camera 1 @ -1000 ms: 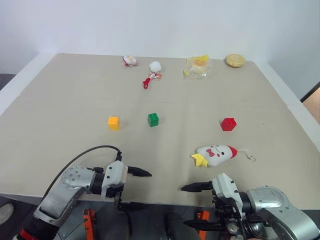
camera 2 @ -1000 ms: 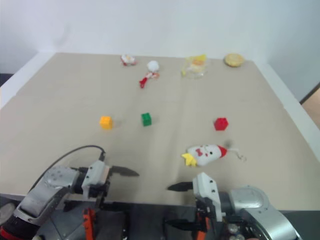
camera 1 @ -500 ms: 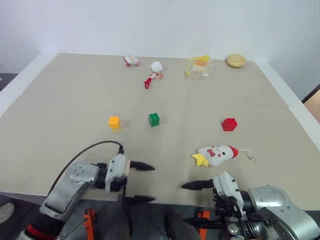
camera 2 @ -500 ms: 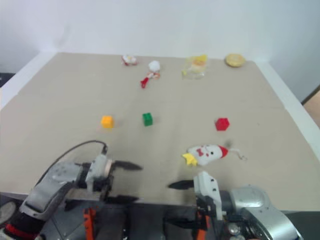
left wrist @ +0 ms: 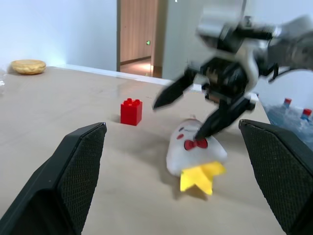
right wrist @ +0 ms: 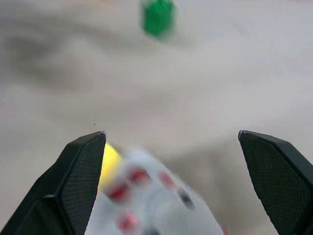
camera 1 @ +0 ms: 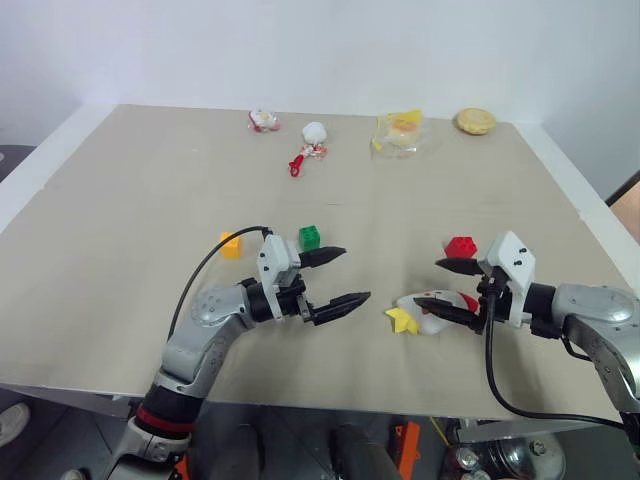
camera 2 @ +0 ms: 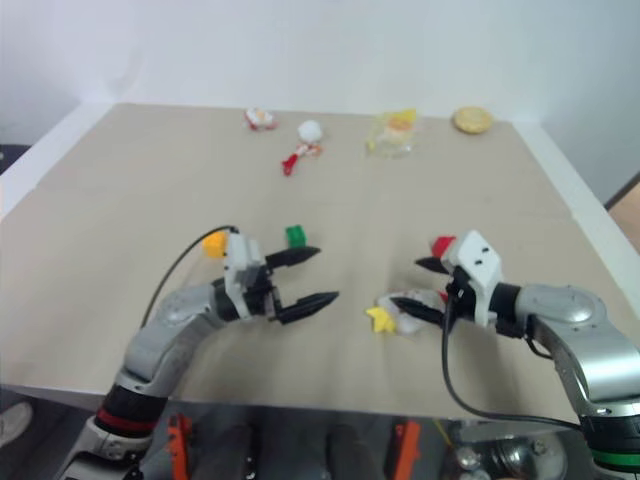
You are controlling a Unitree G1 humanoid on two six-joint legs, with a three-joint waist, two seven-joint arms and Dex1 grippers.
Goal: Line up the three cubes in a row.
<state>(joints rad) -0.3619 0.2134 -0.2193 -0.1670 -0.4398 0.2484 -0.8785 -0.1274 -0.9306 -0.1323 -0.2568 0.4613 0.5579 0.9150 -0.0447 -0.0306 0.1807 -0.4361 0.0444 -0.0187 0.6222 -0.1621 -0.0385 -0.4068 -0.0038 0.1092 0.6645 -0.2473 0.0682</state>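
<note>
Three cubes sit across the middle of the table point(camera 1: 120, 200): yellow-orange point(camera 1: 229, 245) on the left, green point(camera 1: 309, 237) in the middle, red point(camera 1: 460, 246) on the right. My left gripper point(camera 1: 352, 275) is open and empty; it points right, just in front of and to the right of the green cube. My right gripper point(camera 1: 429, 283) is also open and empty. It points left over the plush chicken point(camera 1: 408, 318), just in front of the red cube. The left wrist view shows the red cube point(left wrist: 131, 111), the chicken point(left wrist: 195, 152) and the right gripper point(left wrist: 177, 121). The green cube point(right wrist: 157, 17) shows in the right wrist view.
Along the far edge lie a small red-white toy point(camera 1: 263, 121), a white ball with a red handle point(camera 1: 310, 138), a yellow packet point(camera 1: 398, 130) and a round bun point(camera 1: 473, 121). The plush chicken lies under the right gripper's fingers.
Both arms rose from the near table edge and came forward over the table. The left gripper swung right toward the green cube; the right moved over the chicken. Both stayed open.
</note>
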